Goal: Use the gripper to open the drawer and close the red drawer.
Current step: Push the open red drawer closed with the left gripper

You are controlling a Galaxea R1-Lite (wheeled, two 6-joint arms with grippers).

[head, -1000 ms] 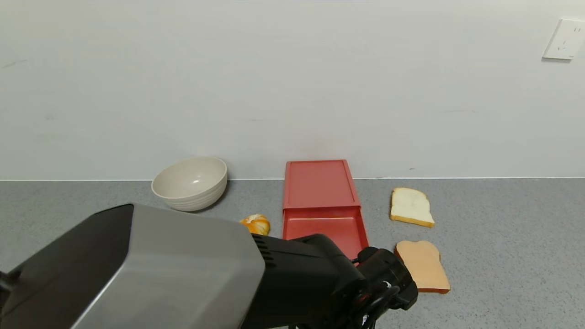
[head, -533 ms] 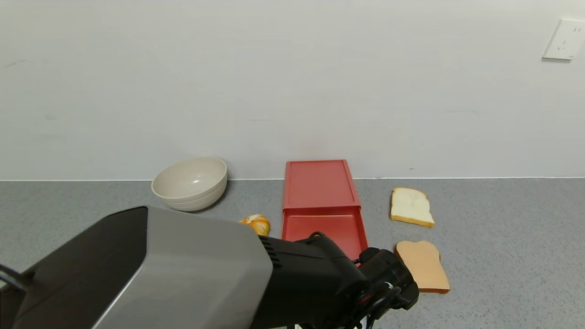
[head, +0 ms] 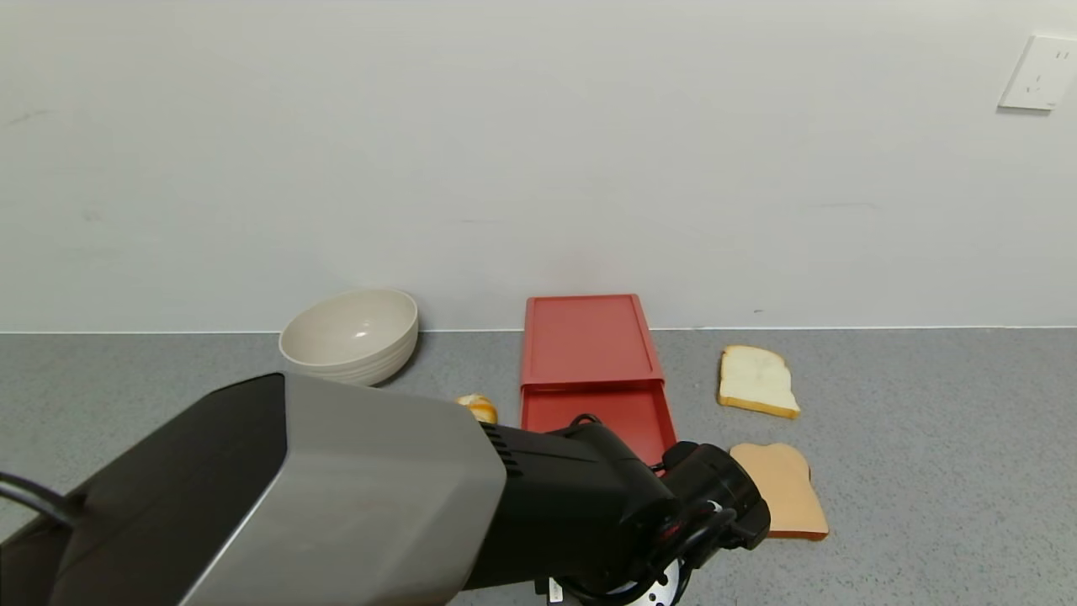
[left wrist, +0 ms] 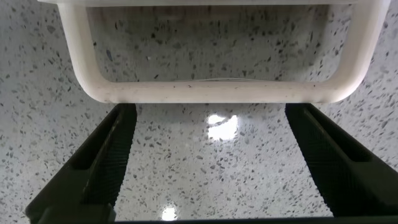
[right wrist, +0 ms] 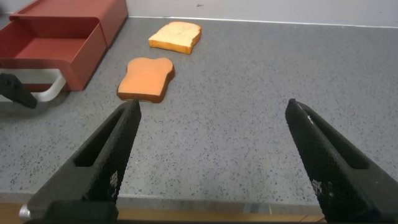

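The coral-red drawer (head: 586, 341) lies against the wall with its tray (head: 602, 417) slid part way out toward me. My left arm (head: 336, 488) reaches across in front of it and hides the tray's front and the gripper's fingers in the head view. In the left wrist view my left gripper (left wrist: 211, 112) is open, and the white loop handle (left wrist: 211, 93) lies across just beyond both fingertips, over the speckled counter. The right wrist view shows the tray (right wrist: 50, 50), its handle (right wrist: 53, 92) and a left fingertip (right wrist: 15, 90) beside it. My right gripper (right wrist: 212, 106) is open and empty, over the counter right of the drawer.
A beige bowl (head: 349, 337) stands left of the drawer, with an orange (head: 480, 407) half hidden behind my arm. A white bread slice (head: 756, 380) and a toast slice (head: 781, 488) lie right of the drawer. A wall socket (head: 1039, 71) is at the upper right.
My left arm has moved forward toward the drawer and now hides more of the tray and the orange. The visible stretch of open tray is shorter. The bread and bowl have not moved.
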